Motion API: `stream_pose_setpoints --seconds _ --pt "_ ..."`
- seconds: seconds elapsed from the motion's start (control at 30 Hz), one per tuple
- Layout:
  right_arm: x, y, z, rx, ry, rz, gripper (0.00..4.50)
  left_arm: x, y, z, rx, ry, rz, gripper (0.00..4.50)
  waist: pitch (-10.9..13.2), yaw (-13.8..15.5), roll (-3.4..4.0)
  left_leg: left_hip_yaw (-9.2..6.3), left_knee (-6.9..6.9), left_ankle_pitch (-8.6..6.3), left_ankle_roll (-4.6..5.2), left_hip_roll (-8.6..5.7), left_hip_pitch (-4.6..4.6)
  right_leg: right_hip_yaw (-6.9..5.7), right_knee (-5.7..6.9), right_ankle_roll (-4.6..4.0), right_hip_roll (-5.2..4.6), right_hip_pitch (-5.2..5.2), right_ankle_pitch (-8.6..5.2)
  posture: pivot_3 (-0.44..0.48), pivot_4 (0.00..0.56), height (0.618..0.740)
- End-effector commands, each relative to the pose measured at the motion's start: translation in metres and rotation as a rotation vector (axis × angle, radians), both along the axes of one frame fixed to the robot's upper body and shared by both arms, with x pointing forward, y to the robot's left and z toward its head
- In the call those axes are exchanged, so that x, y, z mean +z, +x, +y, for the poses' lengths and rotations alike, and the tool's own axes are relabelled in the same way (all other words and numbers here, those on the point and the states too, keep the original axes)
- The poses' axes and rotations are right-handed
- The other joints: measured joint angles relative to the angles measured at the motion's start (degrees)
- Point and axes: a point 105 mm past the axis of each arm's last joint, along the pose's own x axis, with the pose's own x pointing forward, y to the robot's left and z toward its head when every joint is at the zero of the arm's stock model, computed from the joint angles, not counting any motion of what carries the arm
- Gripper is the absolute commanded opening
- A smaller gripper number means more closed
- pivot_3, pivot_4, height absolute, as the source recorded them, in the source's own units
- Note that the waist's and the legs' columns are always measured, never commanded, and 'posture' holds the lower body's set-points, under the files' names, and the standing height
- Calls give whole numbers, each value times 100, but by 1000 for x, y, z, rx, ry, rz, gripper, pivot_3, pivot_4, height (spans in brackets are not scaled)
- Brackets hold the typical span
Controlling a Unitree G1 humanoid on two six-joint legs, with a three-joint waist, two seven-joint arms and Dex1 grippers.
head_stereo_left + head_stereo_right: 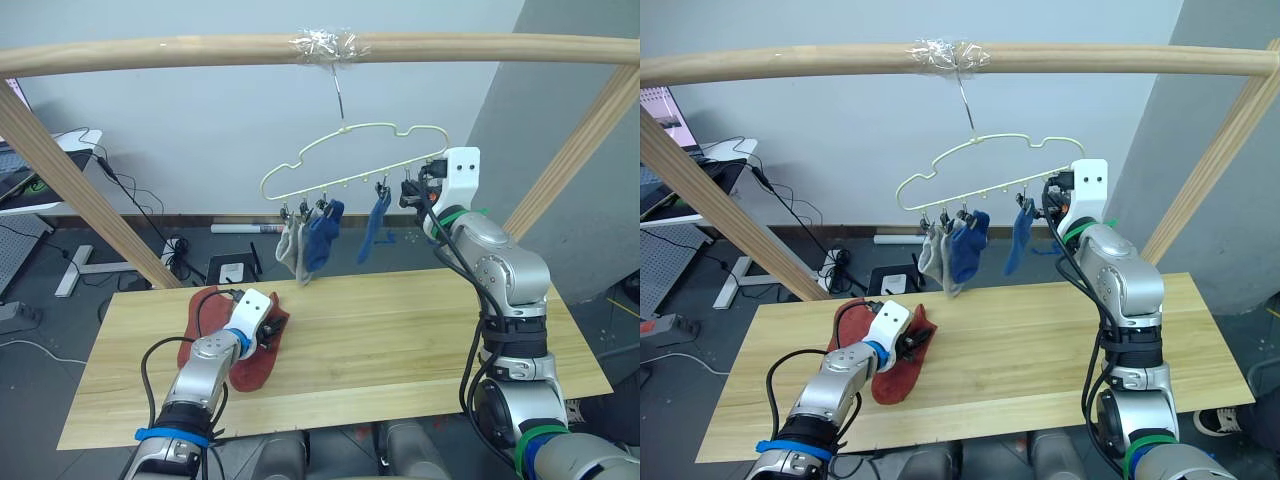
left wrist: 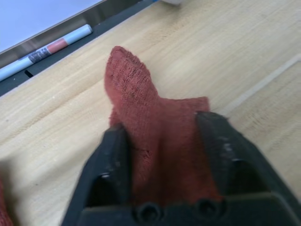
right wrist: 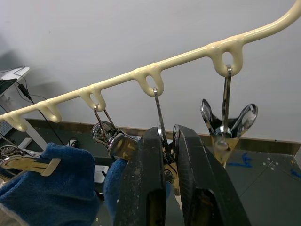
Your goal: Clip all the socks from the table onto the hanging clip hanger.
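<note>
Left gripper (image 2: 162, 155) straddles a red sock (image 2: 141, 117) on the table (image 1: 420, 340), fingers spread either side of the fabric, not yet pinching; a 2nd red sock (image 1: 195, 325) lies beside it. Right gripper (image 3: 170, 155) is up at the hanger (image 1: 350, 150), fingers pressed together on a clip (image 3: 162, 141), apparently squeezing it. 2 blue and 2 grey socks (image 1: 310, 235) hang clipped already. Risk: left gripper closing could snag both red socks or only a thin fold that slips during the lift; right-hand pull may swing the hanger and let the clip slip out.
</note>
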Motion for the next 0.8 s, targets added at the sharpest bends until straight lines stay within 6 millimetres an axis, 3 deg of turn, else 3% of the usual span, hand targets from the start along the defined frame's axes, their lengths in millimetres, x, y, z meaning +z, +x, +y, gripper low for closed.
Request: stream_pose_setpoints --seconds 0.03,0.13,0.17,0.43,0.57,0.8 --pt "10 2 -7 -19 2 -34 41 6 -3 -13 -32 -65 -31 1034 0 5 0 0 0 0 0 0 0 0 -1 0 0 0 0 -71 155 740" --pt "9 3 -10 -21 -4 -30 41 25 -1 -33 -77 -168 -115 137 0 11 0 0 0 0 0 -1 -3 0 -2 0 -1 0 0 -75 154 740" --pt "10 3 -11 -21 -4 -30 41 34 -1 -40 -95 -204 -148 36 0 13 0 -1 1 0 0 -1 -6 -1 -4 0 -1 -1 0 -76 154 740" --pt "17 0 -14 4 64 32 41 113 0 -93 -254 -482 -405 36 0 10 0 0 6 0 0 -1 -8 0 -4 -1 0 0 1 -86 152 740" --pt "19 -6 -12 33 130 112 41 131 -4 -121 -344 -534 -456 36 0 9 0 1 5 0 0 -1 -10 0 -4 -2 0 -1 2 -96 146 740" --pt "27 -17 -8 65 234 206 41 131 -5 -159 -444 -611 -405 36 -1 -15 1 1 11 0 1 -2 -11 1 -3 -1 3 0 2 -135 134 740"
